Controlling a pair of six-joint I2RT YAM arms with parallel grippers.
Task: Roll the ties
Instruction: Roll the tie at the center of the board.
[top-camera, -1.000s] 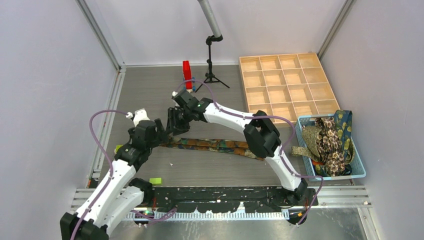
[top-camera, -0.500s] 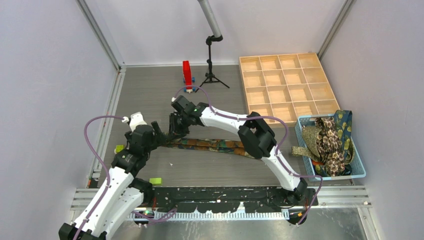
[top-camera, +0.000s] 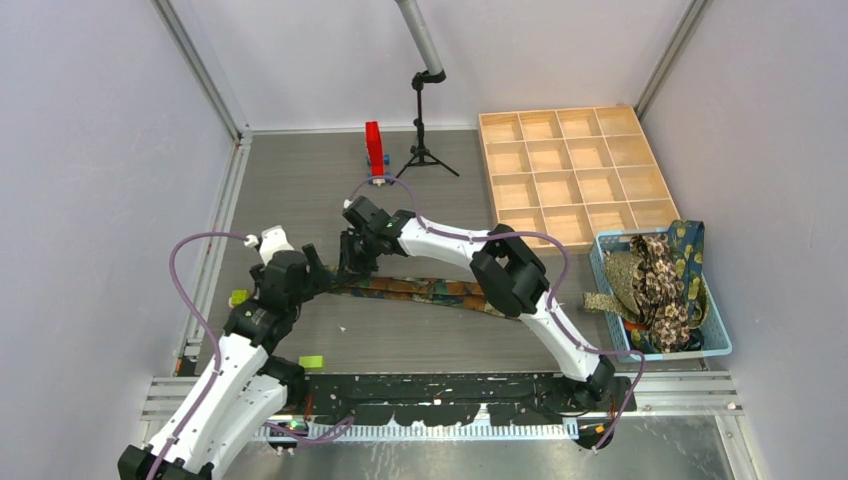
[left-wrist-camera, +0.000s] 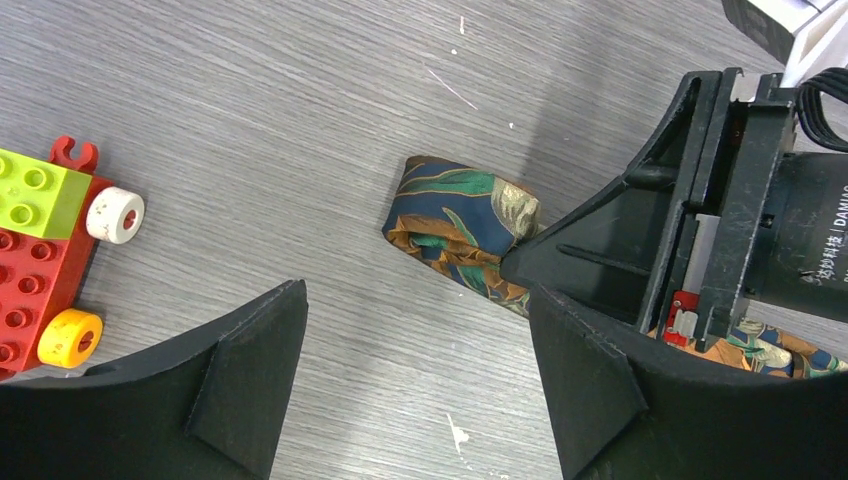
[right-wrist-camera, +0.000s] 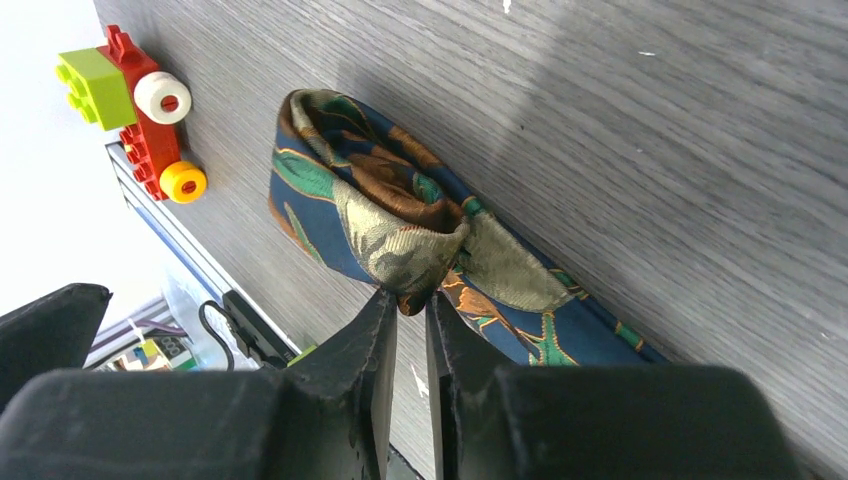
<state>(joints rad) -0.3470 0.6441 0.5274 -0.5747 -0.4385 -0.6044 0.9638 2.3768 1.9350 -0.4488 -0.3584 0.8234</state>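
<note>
My right hand (right-wrist-camera: 408, 298) reaches in low from the right of the top view, fingers pressed nearly together, pinching the rolled end of the tie (right-wrist-camera: 380, 190). The rest lies flat across mid-frame on the bench (top-camera: 300, 190). My left hand (left-wrist-camera: 412, 300) hovers spread just beside that rolled end.
</note>
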